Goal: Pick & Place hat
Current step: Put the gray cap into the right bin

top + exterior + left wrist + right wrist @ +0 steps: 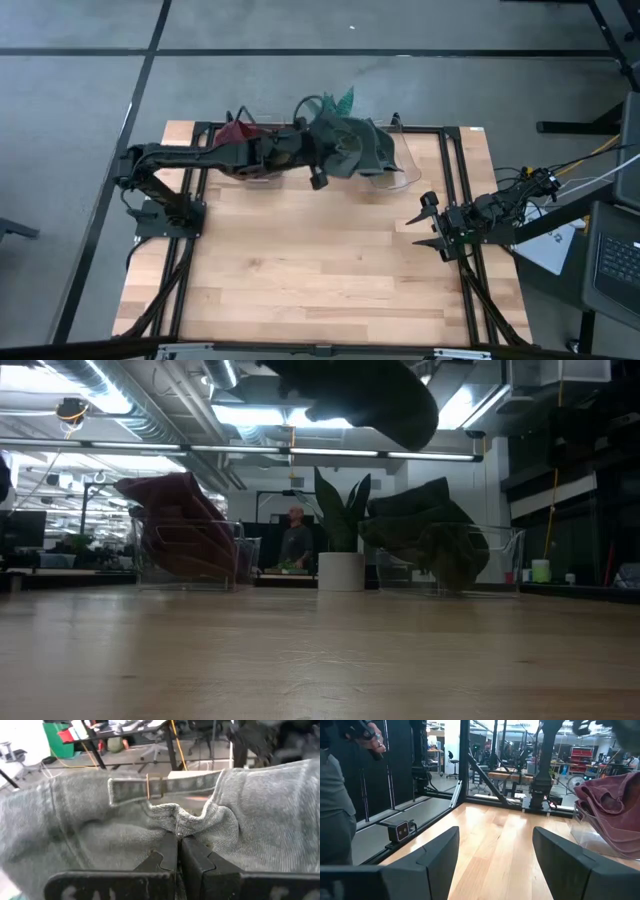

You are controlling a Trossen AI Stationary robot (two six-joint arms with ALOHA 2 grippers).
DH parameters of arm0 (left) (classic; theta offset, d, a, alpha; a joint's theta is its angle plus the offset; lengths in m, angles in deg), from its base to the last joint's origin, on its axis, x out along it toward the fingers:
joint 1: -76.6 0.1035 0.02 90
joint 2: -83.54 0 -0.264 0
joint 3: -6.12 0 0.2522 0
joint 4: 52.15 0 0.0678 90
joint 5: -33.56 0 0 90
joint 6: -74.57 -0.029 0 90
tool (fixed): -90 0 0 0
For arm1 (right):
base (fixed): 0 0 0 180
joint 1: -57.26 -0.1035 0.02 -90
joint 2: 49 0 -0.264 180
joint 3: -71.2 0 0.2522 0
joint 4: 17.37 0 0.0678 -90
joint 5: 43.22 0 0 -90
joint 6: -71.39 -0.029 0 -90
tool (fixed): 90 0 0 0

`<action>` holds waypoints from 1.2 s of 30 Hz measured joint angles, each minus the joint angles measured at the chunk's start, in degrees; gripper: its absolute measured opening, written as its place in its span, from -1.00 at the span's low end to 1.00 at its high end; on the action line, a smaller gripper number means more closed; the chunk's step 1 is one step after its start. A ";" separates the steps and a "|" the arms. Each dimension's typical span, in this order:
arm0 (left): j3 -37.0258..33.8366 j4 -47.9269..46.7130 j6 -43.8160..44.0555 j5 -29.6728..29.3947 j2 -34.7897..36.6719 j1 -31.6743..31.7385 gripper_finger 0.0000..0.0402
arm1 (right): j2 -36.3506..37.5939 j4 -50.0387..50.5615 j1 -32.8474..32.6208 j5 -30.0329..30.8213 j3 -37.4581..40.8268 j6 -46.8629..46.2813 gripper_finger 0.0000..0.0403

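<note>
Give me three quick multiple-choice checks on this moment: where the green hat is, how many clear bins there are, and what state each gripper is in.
1. Where is the green hat?
A. Flat on the front of the table
B. In the left gripper, up by the right-hand clear bin
C. Inside the bin with the red hat

2. How many clear bins stand at the table's far edge?
A. One
B. Two
C. Four

3. How are the grippers?
A. Left shut on the hat, right gripper open
B. Both open
C. Left open, right shut

Answers: 1 B, the left wrist view shows the fingers pinching grey-green fabric. 2 B, the low view shows one bin with the red hat and one with dark green cloth. 3 A, the right fingers stand apart over bare wood.
</note>
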 joint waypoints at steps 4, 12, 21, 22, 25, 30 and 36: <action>6.72 -1.20 0.36 -0.05 -5.25 1.37 -0.98 | 0.00 -0.03 0.01 -0.01 0.00 0.00 0.25; 22.93 -10.00 1.33 -0.53 -18.18 3.53 -0.98 | 0.00 -0.04 0.00 -0.01 0.00 0.00 0.25; 34.81 -10.18 -1.08 1.35 -29.23 5.54 -0.98 | 0.00 -0.02 0.02 0.00 0.00 0.00 0.25; 35.76 -10.22 -1.30 1.87 -30.16 5.80 -0.98 | 0.00 -0.04 0.01 -0.01 0.00 0.00 0.25; 38.48 -10.13 -1.90 2.18 -33.15 6.47 -0.98 | 0.00 -0.03 0.01 0.00 0.00 0.00 0.25; 39.44 -10.54 -1.56 3.69 -36.26 7.26 -0.98 | 0.00 -0.04 0.02 0.00 -0.01 0.00 0.25; 39.44 -10.69 -1.62 3.91 -37.79 7.31 -0.98 | 0.00 -0.03 0.01 0.00 0.00 0.00 0.25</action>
